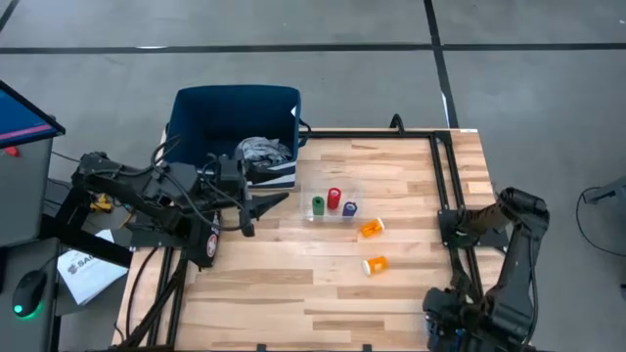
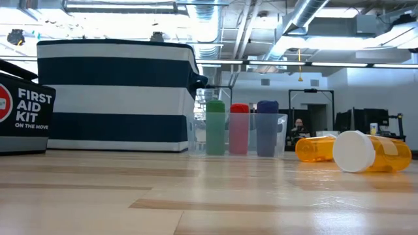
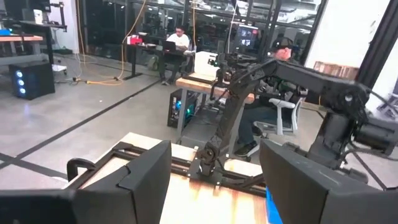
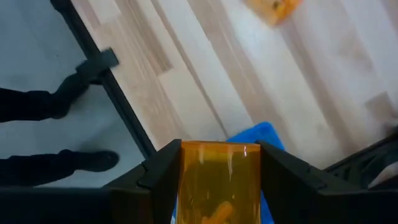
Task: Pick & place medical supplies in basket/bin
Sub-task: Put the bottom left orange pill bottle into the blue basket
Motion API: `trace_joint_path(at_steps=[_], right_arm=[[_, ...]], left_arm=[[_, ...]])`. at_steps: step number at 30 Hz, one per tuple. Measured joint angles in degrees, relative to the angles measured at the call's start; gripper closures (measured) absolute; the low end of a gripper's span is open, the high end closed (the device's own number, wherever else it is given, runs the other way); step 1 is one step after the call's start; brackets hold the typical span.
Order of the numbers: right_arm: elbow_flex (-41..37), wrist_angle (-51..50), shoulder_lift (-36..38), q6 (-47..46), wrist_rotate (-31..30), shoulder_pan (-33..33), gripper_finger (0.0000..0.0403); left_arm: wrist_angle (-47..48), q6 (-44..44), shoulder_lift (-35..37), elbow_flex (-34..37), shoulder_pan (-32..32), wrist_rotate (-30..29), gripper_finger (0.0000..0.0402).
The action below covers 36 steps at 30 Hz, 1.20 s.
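The right gripper (image 4: 219,186) is clamping an orange pill bottle (image 4: 219,177) between its fingers, holding it right above the blue bin (image 4: 258,137), probably so a release would drop it straight in. In the high view that arm is folded at the worktop's (image 1: 293,293) corner, well away from the navy basket (image 1: 235,112). The left gripper (image 1: 262,207) is hanging just beside the basket with its fingers spread and nothing between them. A cloth bundle (image 1: 262,150) is lying inside the basket. Two more bottles (image 1: 373,228) are lying loose beyond the tray (image 1: 333,207), which is keeping the green, red and purple cylinders (image 1: 334,198) upright beside the basket.
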State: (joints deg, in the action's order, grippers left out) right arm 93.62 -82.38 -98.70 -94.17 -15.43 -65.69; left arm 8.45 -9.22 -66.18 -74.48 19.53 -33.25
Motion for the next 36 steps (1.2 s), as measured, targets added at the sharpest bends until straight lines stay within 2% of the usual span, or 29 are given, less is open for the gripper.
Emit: trace_joint_path(at_steps=[5, 22, 31, 36], right_arm=[[-5.91, 5.75, 0.0, -2.34, 0.91, -2.69, 0.0215], [-22.81, 23.08, 0.0, -1.42, 5.08, -7.09, 0.0208], [-25.02, 24.18, 0.0, -1.35, 5.24, -8.65, 0.0205], [-25.04, 23.51, 0.0, -1.27, 5.13, -8.89, 0.0186]], left_arm=[[-0.03, -0.03, 0.01, 0.0, -0.6, -1.92, 0.0167], [-5.39, -2.17, 0.01, 0.0, -0.96, -5.8, 0.0164], [-6.19, -2.2, 0.01, 0.0, -0.96, -6.04, 0.0164], [-6.19, -2.2, 0.01, 0.0, -0.96, -6.29, 0.0164]])
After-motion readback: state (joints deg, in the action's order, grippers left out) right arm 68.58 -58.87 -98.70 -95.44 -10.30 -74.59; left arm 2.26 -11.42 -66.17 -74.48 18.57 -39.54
